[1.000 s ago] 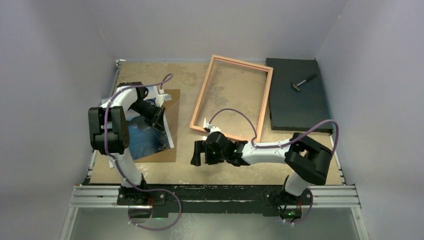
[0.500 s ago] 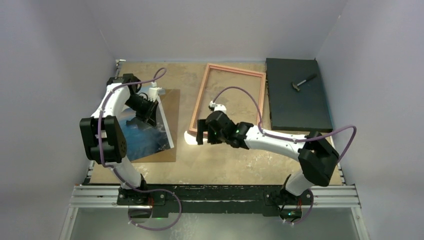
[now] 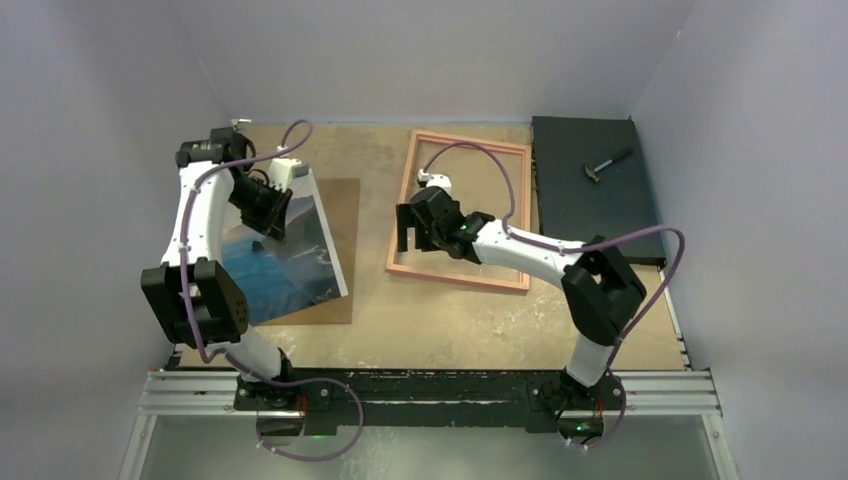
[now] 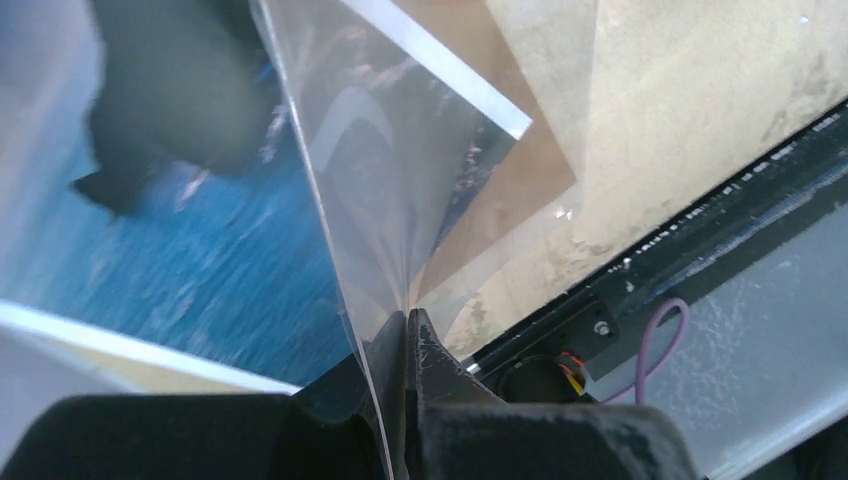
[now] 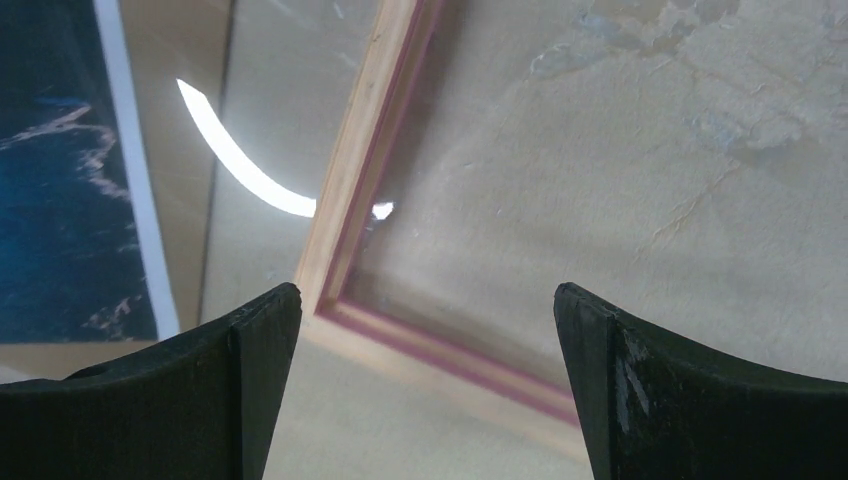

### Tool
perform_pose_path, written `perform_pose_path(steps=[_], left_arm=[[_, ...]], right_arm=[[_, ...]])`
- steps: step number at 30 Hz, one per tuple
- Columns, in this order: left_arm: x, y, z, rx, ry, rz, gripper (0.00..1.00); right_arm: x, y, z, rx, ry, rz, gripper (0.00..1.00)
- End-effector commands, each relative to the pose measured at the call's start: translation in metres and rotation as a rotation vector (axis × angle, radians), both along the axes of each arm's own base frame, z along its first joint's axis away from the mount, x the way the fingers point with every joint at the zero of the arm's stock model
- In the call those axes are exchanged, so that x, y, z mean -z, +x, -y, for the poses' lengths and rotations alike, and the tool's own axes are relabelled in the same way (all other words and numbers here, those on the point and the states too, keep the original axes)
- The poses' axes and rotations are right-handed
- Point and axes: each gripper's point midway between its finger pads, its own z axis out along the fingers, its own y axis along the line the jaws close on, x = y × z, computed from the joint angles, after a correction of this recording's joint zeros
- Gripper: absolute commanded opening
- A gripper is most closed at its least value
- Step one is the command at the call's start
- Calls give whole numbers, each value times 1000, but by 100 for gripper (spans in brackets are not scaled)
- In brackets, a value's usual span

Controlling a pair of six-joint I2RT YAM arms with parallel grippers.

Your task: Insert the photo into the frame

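"What changed just now?"
"Left jaws, shut on a clear film, raised it above the photo. The frame (image 3: 460,279) now lies straighter on the tabletop (image 3: 430,322), under the wide-open, empty right jaws. It is ready, I think."

We look down on the left pincer (image 3: 270,222), which grips a clear film above the photo (image 3: 290,270). The film is raised, but the print lies flat, its near edge resting on the brown board (image 3: 342,215) beneath it. The frame (image 3: 458,277) lies flat in the middle of the surface (image 3: 440,325), well apart from the photo, and bare surface shows through inside its rim. The right pincer (image 3: 405,228) hangs at the frame's left rim with its fingers spread; we cannot tell whether it touches the rim. To the right of the frame lies a black mat (image 3: 590,215), with a small hammer (image 3: 608,165) on its far part.
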Motion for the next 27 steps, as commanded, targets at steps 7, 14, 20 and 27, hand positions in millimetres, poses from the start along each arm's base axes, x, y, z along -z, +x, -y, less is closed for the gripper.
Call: perform_pose_path(steps=[7,14,20,27], left_arm=[[-79,16,-42,-22,208,285,0],[-112,24,-59,-78,309,395,0],[-136,31,-59,-127,307,467,0],[-149,29,-73,-150,389,507,0]], right_arm=[[9,48,-31,-8,-21,63,95],[7,71,-50,-9,-22,81,92],[11,102,-49,38,-71,94,89],[38,130,-49,72,-146,91,81]])
